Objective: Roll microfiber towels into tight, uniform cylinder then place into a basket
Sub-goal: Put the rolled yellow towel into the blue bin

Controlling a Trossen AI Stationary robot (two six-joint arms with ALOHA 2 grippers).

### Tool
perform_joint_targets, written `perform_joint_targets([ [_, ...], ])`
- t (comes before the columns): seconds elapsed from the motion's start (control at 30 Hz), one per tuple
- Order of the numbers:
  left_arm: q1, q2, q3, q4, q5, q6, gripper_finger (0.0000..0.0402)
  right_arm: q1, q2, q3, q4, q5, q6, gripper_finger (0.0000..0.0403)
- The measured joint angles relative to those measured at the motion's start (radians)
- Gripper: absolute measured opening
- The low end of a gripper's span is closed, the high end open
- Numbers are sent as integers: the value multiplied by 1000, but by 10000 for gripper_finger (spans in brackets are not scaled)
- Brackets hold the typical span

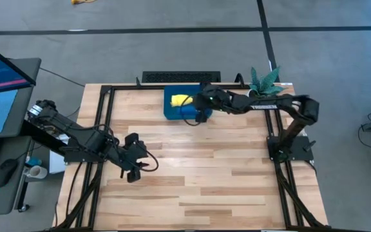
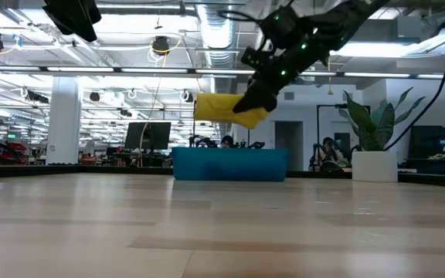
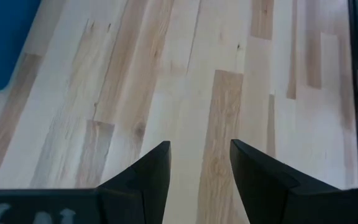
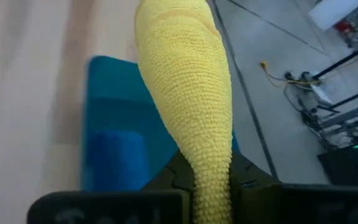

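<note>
From above, you see the right hand (image 1: pixel 197 103) reaching over the basket (image 1: pixel 171 111) at the tabletop's (image 1: pixel 198 174) far edge, clamped on the yellow towel (image 1: pixel 180 100). The left hand (image 1: pixel 140 165) waits over the near-left boards, fingers apart.

At table height, the rolled towel (image 2: pixel 222 108) hangs clear above the basket (image 2: pixel 229 164) — not touching it.

Your left wrist shows parted fingers (image 3: pixel 157 167) over bare wood.

Your right wrist shows the towel (image 4: pixel 188 93) pinched, with a blue towel (image 4: pixel 117 158) lying inside the basket (image 4: pixel 104 93) below.
</note>
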Motion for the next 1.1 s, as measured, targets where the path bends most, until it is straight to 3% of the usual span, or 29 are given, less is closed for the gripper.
perform_joint_targets([
  [0.2,39,6,-61,26,-109,-12,157,-61,94,73,-16,0,-79,47],
  [0.33,97,6,-170,237,-126,-45,157,-90,143,133,-50,0,-146,47],
  [0.53,218,7,-295,614,-24,68,157,-129,215,204,-109,-3,-266,47],
  [0.83,508,6,-297,695,156,295,157,-181,291,233,-114,-12,-313,47],
  [1.1,685,6,-297,701,333,360,157,-186,301,231,-159,-58,-318,47],
])
